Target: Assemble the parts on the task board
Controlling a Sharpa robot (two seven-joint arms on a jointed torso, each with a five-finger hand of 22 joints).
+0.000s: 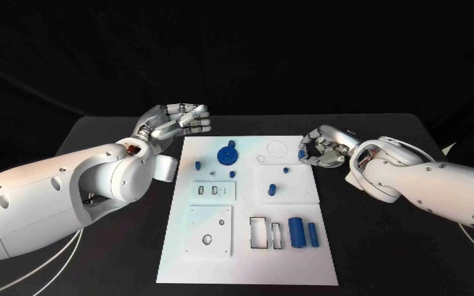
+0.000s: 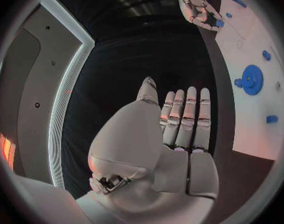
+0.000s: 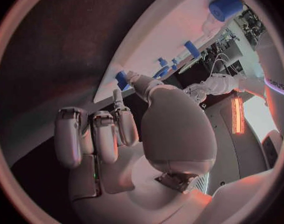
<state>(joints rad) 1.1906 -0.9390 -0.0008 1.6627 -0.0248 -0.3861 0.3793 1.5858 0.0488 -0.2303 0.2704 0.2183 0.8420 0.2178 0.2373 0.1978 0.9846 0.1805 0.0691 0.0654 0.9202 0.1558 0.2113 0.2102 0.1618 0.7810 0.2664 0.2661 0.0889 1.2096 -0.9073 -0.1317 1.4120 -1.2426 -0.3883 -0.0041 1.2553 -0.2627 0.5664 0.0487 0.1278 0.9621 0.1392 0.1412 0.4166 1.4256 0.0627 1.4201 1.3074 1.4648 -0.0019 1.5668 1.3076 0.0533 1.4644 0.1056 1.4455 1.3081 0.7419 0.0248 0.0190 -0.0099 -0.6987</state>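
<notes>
The left hand (image 1: 178, 122) hovers over the black bench (image 1: 109, 131) just off the far left corner of the white rectangular task board (image 1: 252, 241), palm turned and silver fingers (image 2: 187, 115) straight, side by side and holding nothing; the thumb stands a little apart from them.

On the board, the near left quarter carries a raised white square plate with a round hole (image 1: 209, 231), and above it sits a smaller white plate with two slots (image 1: 211, 190). Towards the far left lies a flat blue gear wheel (image 1: 228, 154) with a small blue peg (image 1: 198, 166) beside it. Further right a short blue stud (image 1: 272, 189) stands on another raised white square. In the near right part, two blue cylinders (image 1: 295, 233), one thick and one thinner, lie side by side next to a pair of empty rectangular recesses (image 1: 259, 233).

The right hand (image 1: 322, 148) is at the board's far right edge, its fingers curled. The thumb tip (image 3: 133, 78) touches a small blue block (image 3: 121, 79) at the board's rim, but I cannot tell whether the block is pinched or only touched.
</notes>
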